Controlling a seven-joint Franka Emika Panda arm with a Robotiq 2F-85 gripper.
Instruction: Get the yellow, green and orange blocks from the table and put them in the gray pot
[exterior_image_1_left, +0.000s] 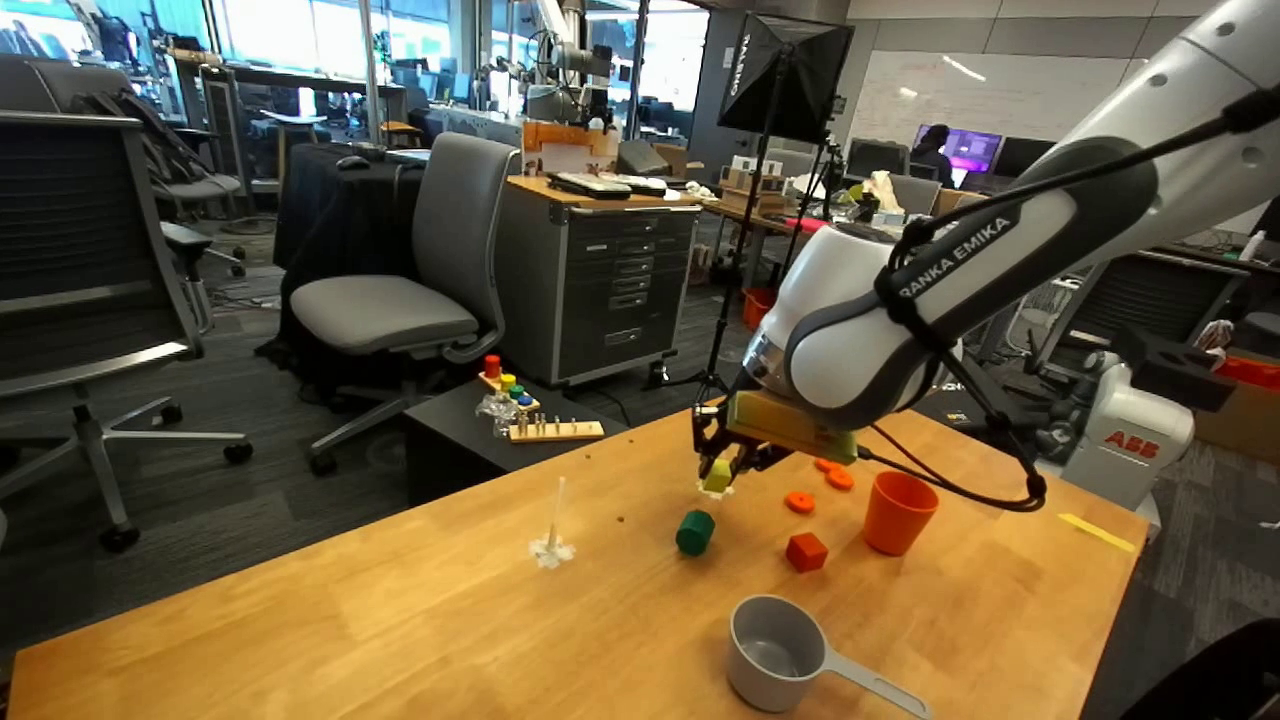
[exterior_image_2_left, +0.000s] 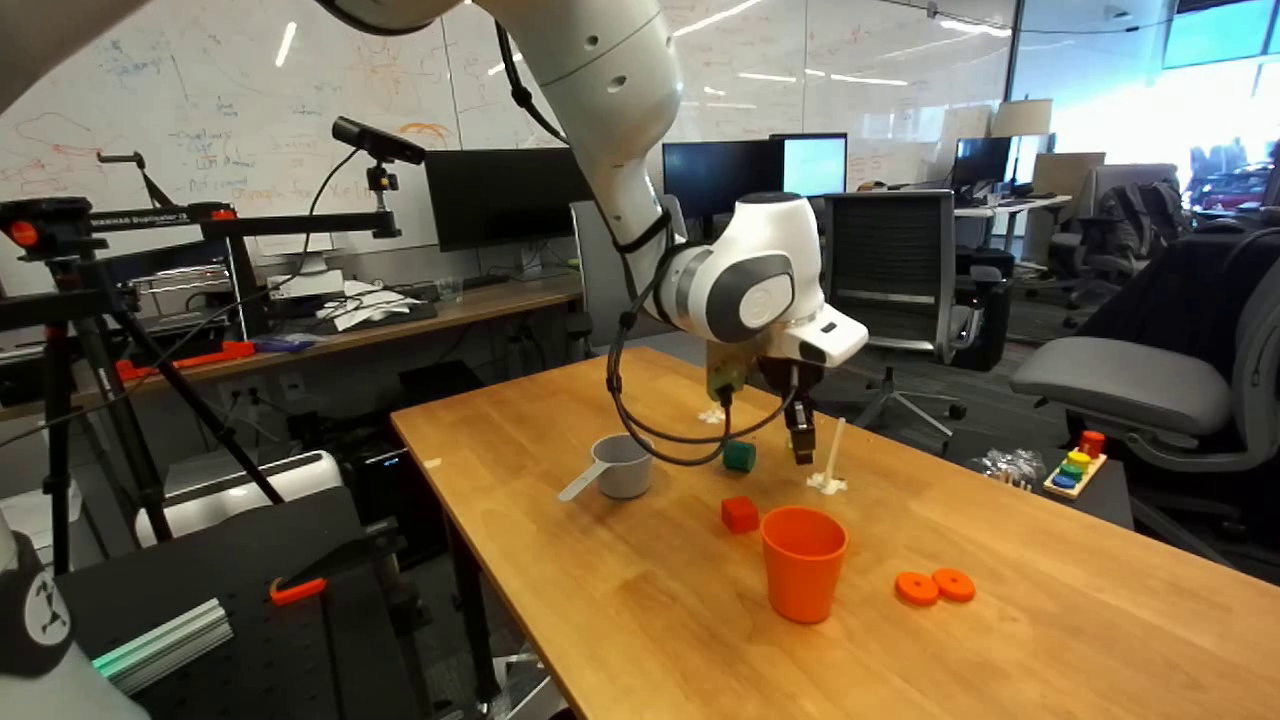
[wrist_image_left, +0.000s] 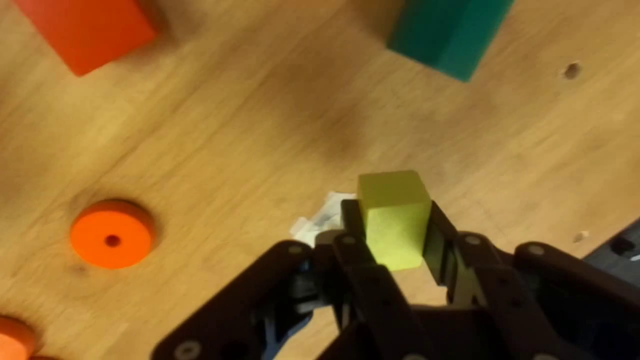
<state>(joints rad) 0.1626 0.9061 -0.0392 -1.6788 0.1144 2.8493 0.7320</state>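
Hand (wrist_image_left: 396, 234) clamped on the yellow block (wrist_image_left: 395, 219); the gray pot (exterior_image_1_left: 775, 655) lies well apart from the hand, beyond the green block (exterior_image_1_left: 695, 533).

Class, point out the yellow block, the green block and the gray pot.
Yellow block (wrist_image_left: 397, 231): wrist view, brighter face.
Green block (exterior_image_1_left: 695, 533): in an exterior view, body's middle.
Gray pot (exterior_image_2_left: 627, 481): in an exterior view, outer wall.

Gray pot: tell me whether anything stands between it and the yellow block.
Nothing visible stands squarely in the way. The gripper holds the yellow block; in an exterior view, the green block and orange-red block flank the straight line to the gray pot, so a low carry might brush one.
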